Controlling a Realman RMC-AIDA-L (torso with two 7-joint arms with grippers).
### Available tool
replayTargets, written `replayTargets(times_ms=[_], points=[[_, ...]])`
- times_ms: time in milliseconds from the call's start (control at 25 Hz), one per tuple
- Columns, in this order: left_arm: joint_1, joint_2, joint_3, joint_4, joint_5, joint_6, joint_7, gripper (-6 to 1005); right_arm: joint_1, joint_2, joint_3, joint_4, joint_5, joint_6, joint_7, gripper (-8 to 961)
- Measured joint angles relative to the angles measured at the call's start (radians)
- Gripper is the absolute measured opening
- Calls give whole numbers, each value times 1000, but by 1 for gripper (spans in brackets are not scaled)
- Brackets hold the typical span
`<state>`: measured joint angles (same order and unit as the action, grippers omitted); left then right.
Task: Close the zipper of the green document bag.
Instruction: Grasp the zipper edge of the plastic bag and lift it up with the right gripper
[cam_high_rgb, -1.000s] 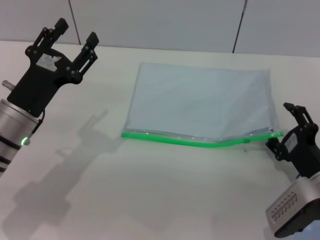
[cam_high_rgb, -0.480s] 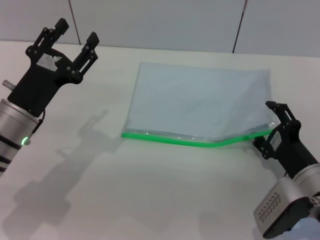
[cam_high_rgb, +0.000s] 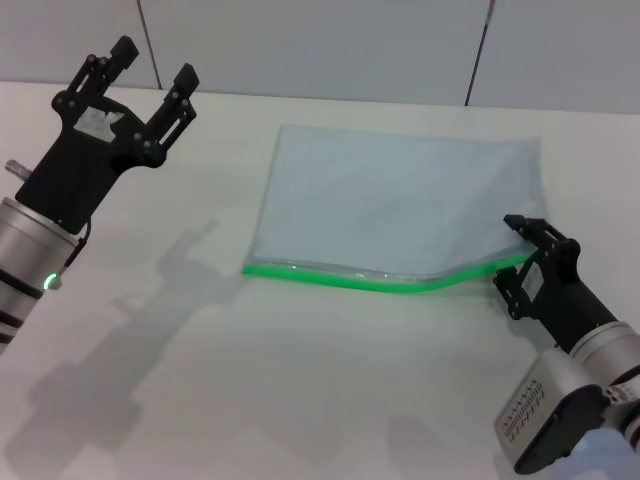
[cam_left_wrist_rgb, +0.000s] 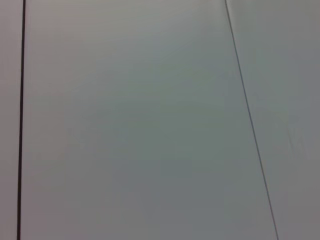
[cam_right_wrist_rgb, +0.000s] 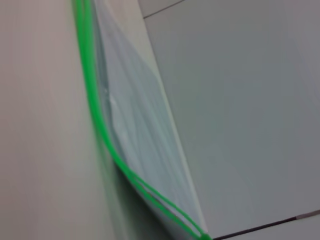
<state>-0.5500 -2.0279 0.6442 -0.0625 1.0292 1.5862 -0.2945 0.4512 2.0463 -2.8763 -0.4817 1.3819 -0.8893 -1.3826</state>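
The green document bag (cam_high_rgb: 400, 200) lies flat on the white table, its bright green zipper (cam_high_rgb: 380, 283) running along the near long edge. The zipper's right end lifts off the table. My right gripper (cam_high_rgb: 510, 258) stands open at that right end, one finger on either side of the green strip. The slider is hidden there. In the right wrist view the zipper (cam_right_wrist_rgb: 95, 110) shows as two green lines parted along the pale bag (cam_right_wrist_rgb: 135, 130). My left gripper (cam_high_rgb: 150, 65) hangs open and raised at the far left, away from the bag.
The white table (cam_high_rgb: 300, 400) stretches toward me in front of the bag. A grey panelled wall (cam_high_rgb: 320, 40) stands behind the table. The left wrist view holds only that wall (cam_left_wrist_rgb: 150, 120).
My right gripper has moved left and forward along the bag's near edge, from beyond its right corner to astride the zipper's right end. The left arm has not moved.
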Motion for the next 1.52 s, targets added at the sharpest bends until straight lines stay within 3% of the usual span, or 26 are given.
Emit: replayTargets(times_ms=[40, 480, 560, 960, 1520], points=[[0, 0, 0, 0, 0, 0, 0, 665, 1, 0, 0, 0, 0, 6, 0, 741], [-2, 0, 1, 0, 0, 0, 0, 656, 3, 2, 0, -23, -2, 10, -3, 284], [-2, 0, 2, 0, 0, 0, 0, 654, 4, 1, 0, -28, -3, 10, -3, 133], [-11, 0, 10, 3, 25, -34, 4, 646, 15, 1, 0, -55, -4, 12, -42, 92], [-119, 0, 16, 10, 330, -208, 16, 635, 59, 0, 0, -80, -13, 41, -57, 48]])
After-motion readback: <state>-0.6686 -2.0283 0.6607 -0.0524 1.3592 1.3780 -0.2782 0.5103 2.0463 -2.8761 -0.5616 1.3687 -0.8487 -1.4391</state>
